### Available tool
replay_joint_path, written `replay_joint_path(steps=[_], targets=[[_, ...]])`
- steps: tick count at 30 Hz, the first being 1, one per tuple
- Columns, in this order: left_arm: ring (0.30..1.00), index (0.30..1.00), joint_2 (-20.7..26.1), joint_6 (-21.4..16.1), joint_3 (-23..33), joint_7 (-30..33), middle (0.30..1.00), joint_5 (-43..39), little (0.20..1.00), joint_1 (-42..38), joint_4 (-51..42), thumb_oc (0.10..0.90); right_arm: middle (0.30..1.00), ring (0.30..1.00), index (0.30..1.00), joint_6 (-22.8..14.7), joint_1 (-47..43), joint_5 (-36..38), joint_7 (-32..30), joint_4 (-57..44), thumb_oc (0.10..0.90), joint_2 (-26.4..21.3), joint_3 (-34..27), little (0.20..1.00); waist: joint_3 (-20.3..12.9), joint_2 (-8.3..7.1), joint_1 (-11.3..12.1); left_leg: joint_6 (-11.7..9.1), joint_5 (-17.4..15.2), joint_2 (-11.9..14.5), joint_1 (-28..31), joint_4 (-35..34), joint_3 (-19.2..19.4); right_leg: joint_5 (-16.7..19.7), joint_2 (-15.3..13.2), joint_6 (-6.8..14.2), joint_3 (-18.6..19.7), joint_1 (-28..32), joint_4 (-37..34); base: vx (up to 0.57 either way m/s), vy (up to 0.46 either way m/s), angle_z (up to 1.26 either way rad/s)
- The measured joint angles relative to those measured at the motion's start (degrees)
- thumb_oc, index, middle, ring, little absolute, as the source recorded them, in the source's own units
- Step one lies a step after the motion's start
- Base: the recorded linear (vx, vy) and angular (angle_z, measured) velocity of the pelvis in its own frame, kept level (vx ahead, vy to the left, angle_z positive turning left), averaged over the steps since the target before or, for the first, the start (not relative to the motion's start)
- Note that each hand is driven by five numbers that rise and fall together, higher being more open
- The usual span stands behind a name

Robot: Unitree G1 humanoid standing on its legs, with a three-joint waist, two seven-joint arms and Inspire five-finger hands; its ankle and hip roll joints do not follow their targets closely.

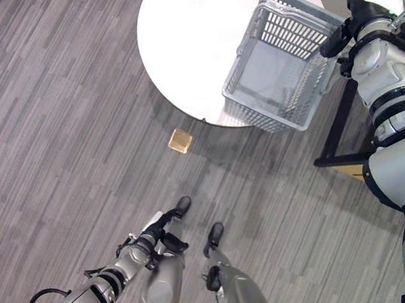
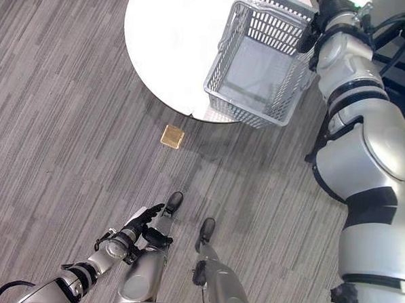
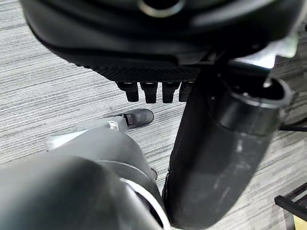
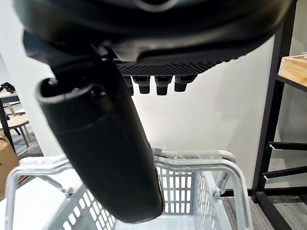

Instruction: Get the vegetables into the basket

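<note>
Right hand (image 4: 153, 72) is reaching over the far rim of the grey basket (image 1: 273, 94), fingers hanging loosely above the handle, not closed on it. That basket is sitting empty at the near edge of the round white table (image 1: 181, 48), overhanging it a little. No vegetables are showing, so the job looks barely begun. Left hand (image 2: 144, 220) is dangling relaxed and empty low over the carpet (image 1: 67, 137). My advice: be settling the basket fully onto the table before loading it.
</note>
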Motion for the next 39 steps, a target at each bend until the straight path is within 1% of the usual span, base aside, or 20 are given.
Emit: replay_joint_path(steps=[3,6,9,13,14,19,20,21,22,23,24,25,28,29,33,35,38,39], targets=[[1.0,1.0,0.4,0.0,0.06,-0.03,1.0,-0.09,1.0,-0.04,-1.65,0.9,1.0,1.0,1.0,0.11,-0.91,0.02,-0.01,-0.03,0.9,-0.59,0.17,1.0,1.02,0.61,0.12,0.08,0.06,-0.01,-0.64,0.03,0.0,0.0,-0.01,0.0,0.06,-0.71,0.22,-0.01,-0.002,0.0],[1.0,1.0,1.04,0.04,0.05,-0.07,1.0,-1.07,1.0,-0.05,-3.22,0.9,1.0,1.0,1.0,0.17,-1.03,0.01,-0.01,0.09,0.9,-0.59,1.26,1.0,1.71,0.82,0.21,0.11,0.08,0.04,-1.77,0.27,0.03,-0.03,-0.02,0.04,0.19,-2.19,0.92,-0.04,-0.005,-0.03],[1.0,1.0,1.29,0.05,-0.04,-0.06,1.0,-1.21,1.0,-0.05,-4.23,0.9,1.0,1.0,1.0,0.36,-1.04,-0.03,-0.02,0.12,0.9,-0.55,1.27,1.0,2.36,1.19,0.25,0.12,0.09,0.0,-1.99,0.29,0.04,-0.03,-0.07,0.04,0.33,-2.41,1.06,-0.04,-0.004,0.0],[1.0,1.0,2.1,0.03,-0.16,-0.13,1.0,-2.18,1.0,-0.06,-5.77,0.9,1.0,1.0,1.0,0.73,-1.06,-0.26,-0.02,0.13,0.9,-0.46,1.28,1.0,3.33,1.31,0.32,0.12,0.09,0.04,-2.49,0.34,0.05,-0.03,-0.1,0.04,0.44,-3.17,1.54,-0.04,0.007,0.0],[1.0,1.0,2.17,0.04,-0.18,-0.17,1.0,-2.23,1.0,-0.06,-5.96,0.9,0.3,0.3,0.3,0.77,-1.07,-0.34,-0.03,0.14,0.4,-0.46,1.3,0.3,3.42,1.43,0.32,0.12,0.1,0.04,-2.56,0.34,0.06,-0.03,-0.15,0.05,0.5,-3.32,1.67,0.0,0.0,0.0],[1.0,1.0,2.51,0.13,-0.37,-0.24,1.0,-2.23,1.0,-0.06,-6.65,0.9,0.3,0.3,0.3,1.06,-2.03,-0.52,-0.16,0.11,0.4,-0.44,1.92,0.3,3.64,1.43,0.28,0.12,0.1,-0.06,-2.55,0.35,0.16,-0.03,-0.26,0.05,0.75,-3.33,1.69,0.0,0.0,0.0],[1.0,1.0,1.79,0.13,-0.95,-0.18,1.0,-2.21,1.0,-1.06,-6.72,0.9,0.3,0.3,0.3,1.23,-2.25,-0.62,-0.2,0.03,0.4,-0.4,2.68,0.3,3.72,1.3,-0.22,0.12,0.1,0.0,-2.51,0.37,0.16,-0.02,-0.27,0.05,0.79,-3.36,1.76,0.0,0.0,0.0],[1.0,1.0,1.47,1.36,-2.6,0.1,1.0,-2.22,1.0,-3.26,-4.72,0.9,0.3,0.3,0.3,1.45,-2.4,-0.83,-0.5,-0.1,0.4,0.25,3.79,0.3,3.76,1.38,-0.55,0.03,0.17,-0.02,-2.52,0.54,0.13,-0.03,-0.27,0.05,0.83,-3.44,2.23,0.0,0.0,0.0],[1.0,1.0,1.27,1.99,-4.55,-0.09,1.0,-1.94,1.0,-5.98,-1.64,0.9,0.3,0.3,0.3,1.26,-2.5,-1.57,-0.53,0.0,0.4,1.65,3.54,0.3,3.79,1.39,-0.66,0.1,0.25,0.0,-2.49,0.62,0.14,-0.03,-0.22,0.05,0.85,-3.41,2.44,0.0,0.0,0.0],[1.0,1.0,1.17,2.36,-5.2,-0.11,1.0,-1.74,1.0,-7.19,-1.13,0.9,0.3,0.3,0.3,1.43,-2.78,-1.6,-0.7,0.17,0.4,2.84,3.39,0.3,3.8,1.36,-1.27,0.1,0.25,0.01,-2.48,0.63,0.14,-0.03,-0.19,0.05,0.92,-3.41,2.47,0.0,0.0,0.0],[1.0,1.0,1.29,2.38,-5.1,0.0,1.0,-1.48,1.0,-7.6,-1.12,0.9,0.3,0.3,0.3,1.39,-2.8,-1.63,-0.76,0.15,0.4,2.95,3.39,0.3,3.8,1.36,-1.28,0.11,0.26,0.02,-2.45,0.63,0.16,-0.03,-0.2,0.05,1.03,-3.41,2.47,0.01,0.033,-0.04],[1.0,1.0,1.65,2.12,-3.51,-0.02,1.0,-1.33,1.0,-7.4,-1.36,0.9,0.3,0.3,0.3,1.47,-2.8,-2.08,-0.5,0.17,0.4,2.92,3.49,0.3,3.8,1.36,-1.02,0.11,0.27,-0.01,-2.23,0.71,0.31,-0.01,-0.25,0.04,1.09,-3.21,2.52,0.01,0.031,-0.04],[1.0,1.0,3.13,2.96,-3.21,-0.21,1.0,-1.31,1.0,-6.83,-0.94,0.9,0.3,0.3,0.3,2.05,-2.79,-2.6,0.12,0.46,0.4,2.94,3.49,0.3,3.8,1.36,-1.0,0.11,0.27,-0.18,-1.36,1.01,0.34,-0.02,-0.38,0.04,1.08,-2.25,2.65,0.02,0.022,0.01],[1.0,1.0,3.88,3.22,-2.8,-0.64,1.0,-1.58,1.0,-6.25,-0.29,0.9,0.3,0.3,0.3,2.2,-2.75,-2.78,0.32,0.7,0.4,2.9,3.48,0.3,3.79,1.38,-0.95,0.11,0.27,-0.34,-0.78,1.3,0.42,-0.02,-0.54,0.04,1.1,-1.69,2.98,0.02,0.024,0.06],[1.0,1.0,3.74,3.24,-2.21,-1.23,1.0,-1.46,1.0,-5.37,0.16,0.9,0.3,0.3,0.3,2.67,-1.67,-3.08,1.92,1.13,0.4,3.28,3.45,0.3,3.8,1.41,-0.87,0.12,0.28,-0.92,1.42,1.69,0.57,-0.22,-0.99,0.34,1.16,0.73,3.11,0.05,0.055,0.04],[1.0,1.0,3.25,3.67,-2.17,-2.01,1.0,-0.95,1.0,-5.92,1.24,0.9,0.3,0.3,0.3,2.94,-1.01,-4.7,2.51,0.71,0.4,4.4,3.21,0.3,3.8,1.41,-1.05,0.12,0.28,-1.26,3.1,1.68,1.42,-0.21,-1.44,0.34,1.43,2.57,2.56,0.09,0.083,-0.06],[1.0,1.0,2.2,5.07,-1.96,-3.01,1.0,0.85,1.0,-7.56,4.93,0.9,0.3,0.3,0.3,3.06,2.01,-6.73,3.37,-1.68,0.4,7.07,3.1,0.3,3.78,1.42,-1.75,0.12,0.27,-2.0,7.66,1.56,2.66,-0.04,-2.62,0.33,2.03,7.02,1.62,0.13,0.117,-0.15],[1.0,1.0,2.09,5.47,-1.39,-3.39,1.0,1.47,1.0,-7.12,5.93,0.9,0.3,0.3,0.3,3.19,2.88,-7.72,4.28,-2.72,0.4,8.06,1.73,0.3,3.73,1.38,-1.87,0.13,0.28,-1.94,9.09,0.89,3.47,-0.05,-2.68,0.37,2.99,8.03,1.6,0.09,0.087,-0.29]])
